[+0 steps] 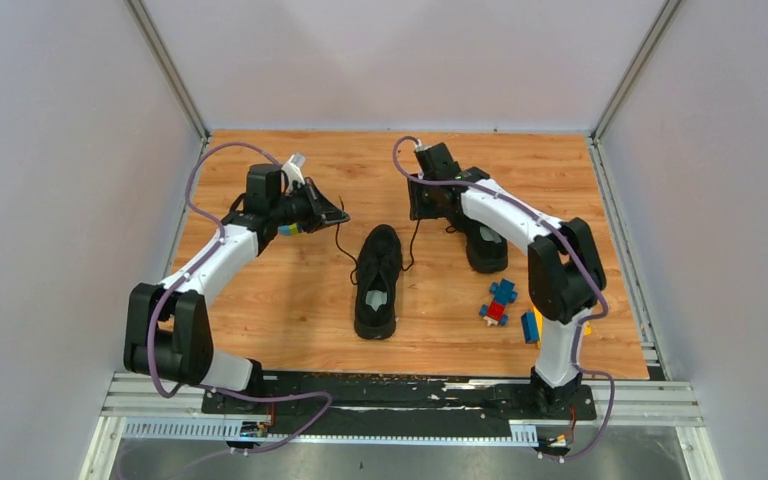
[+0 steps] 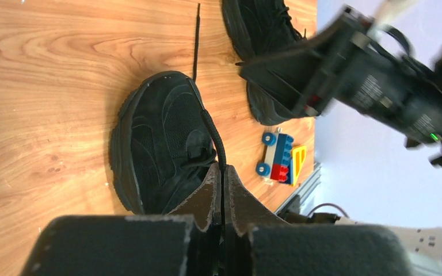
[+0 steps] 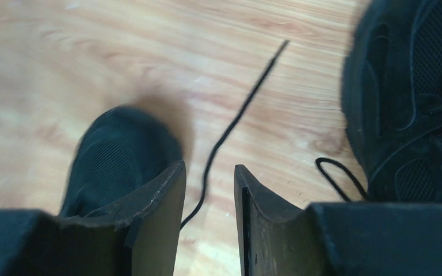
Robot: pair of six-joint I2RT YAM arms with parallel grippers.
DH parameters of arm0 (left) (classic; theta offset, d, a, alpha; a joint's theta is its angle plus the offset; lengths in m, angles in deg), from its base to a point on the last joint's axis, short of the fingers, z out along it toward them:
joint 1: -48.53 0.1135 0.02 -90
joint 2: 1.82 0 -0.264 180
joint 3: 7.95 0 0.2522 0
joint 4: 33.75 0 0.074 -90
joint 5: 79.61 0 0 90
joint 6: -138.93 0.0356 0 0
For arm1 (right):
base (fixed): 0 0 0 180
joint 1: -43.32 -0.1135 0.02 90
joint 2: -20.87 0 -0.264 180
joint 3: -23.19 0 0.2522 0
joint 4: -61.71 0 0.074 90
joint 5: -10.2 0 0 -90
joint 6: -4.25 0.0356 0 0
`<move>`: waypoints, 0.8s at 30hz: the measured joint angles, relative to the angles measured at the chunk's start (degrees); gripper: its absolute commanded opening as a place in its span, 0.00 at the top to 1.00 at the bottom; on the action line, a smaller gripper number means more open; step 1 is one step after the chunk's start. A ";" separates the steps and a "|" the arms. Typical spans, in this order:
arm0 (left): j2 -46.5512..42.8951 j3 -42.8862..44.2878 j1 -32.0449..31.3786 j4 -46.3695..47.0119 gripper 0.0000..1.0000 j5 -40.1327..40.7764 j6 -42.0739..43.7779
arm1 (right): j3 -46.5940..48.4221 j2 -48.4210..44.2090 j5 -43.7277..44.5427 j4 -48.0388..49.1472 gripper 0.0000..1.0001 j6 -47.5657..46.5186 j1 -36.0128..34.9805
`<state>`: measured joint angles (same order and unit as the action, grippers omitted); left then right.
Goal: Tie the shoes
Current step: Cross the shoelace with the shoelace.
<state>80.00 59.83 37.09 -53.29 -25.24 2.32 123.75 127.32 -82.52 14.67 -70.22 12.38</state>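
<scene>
The left gripper point(image 2: 223, 192) is pinched closed on the lace point(image 2: 214, 135) of the middle shoe point(image 2: 161, 132). The right gripper point(image 3: 210, 190) stands partly open, holding nothing, over a slack lace point(image 3: 236, 118).

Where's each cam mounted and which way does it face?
Top: above and behind the bases, looking down on the table; shows both arms, left gripper and right gripper.
Left wrist: on left arm, looking past shut fingers pinching a lace at the shoes and blocks; right arm crosses.
Right wrist: on right arm, looking down between open fingers at a loose lace and both shoes.
Shared: all see both shoes; top and left wrist, the blocks.
</scene>
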 measured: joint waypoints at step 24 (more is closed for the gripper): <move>-4.28 0.07 -1.22 -1.36 1.00 -0.98 6.01 | 11.32 20.11 15.50 -3.32 0.90 13.53 -0.37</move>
<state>75.71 59.89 35.86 -54.64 -26.23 8.33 135.08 147.43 -67.02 11.35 -56.69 12.01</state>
